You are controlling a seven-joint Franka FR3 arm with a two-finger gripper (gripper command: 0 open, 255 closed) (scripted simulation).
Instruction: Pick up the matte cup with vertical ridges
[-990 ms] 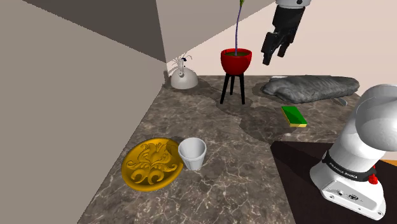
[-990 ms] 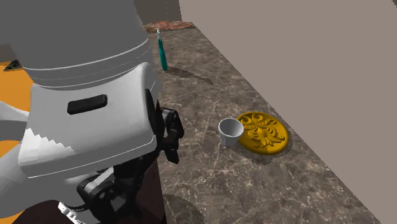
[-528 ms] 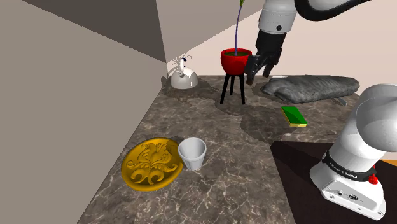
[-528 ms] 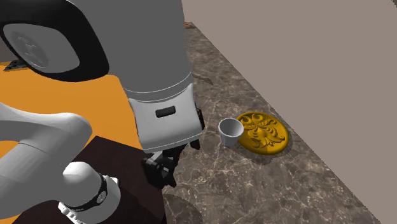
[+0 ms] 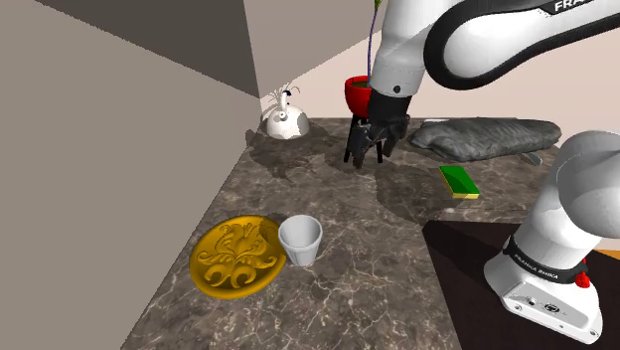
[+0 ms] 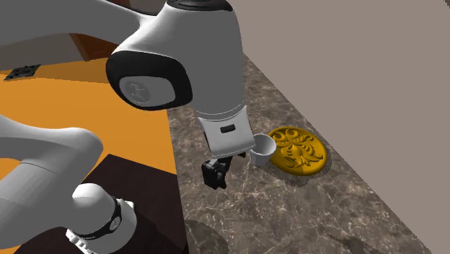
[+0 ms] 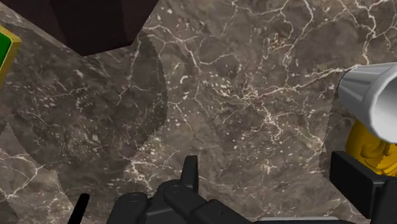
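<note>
White cup (image 5: 300, 240) stood upright on the dark marble counter (image 5: 348, 288). It was just beside a gold embossed plate (image 5: 237, 254) at its 9 o'clock in shoulder view; couldn't tell whether they touched. Wrist view showed faint vertical ribs on its wall.

Gripper (image 5: 373, 149) hung at the cup's 1 o'clock, well apart from it. Fingers were spread, gripping and touching nothing.

Count: one cup, one plate, one green sponge (image 5: 458, 181), one grey cloth (image 5: 487, 136), one red legged plant pot (image 5: 356, 96), one white kettle (image 5: 285, 121).

Sponge at gripper's 4 o'clock, cloth at its 3 o'clock, kettle at cup's 12 o'clock. Pot sat behind the gripper in shoulder view, partly covered by the arm. Bare marble lay between gripper and cup.
</note>
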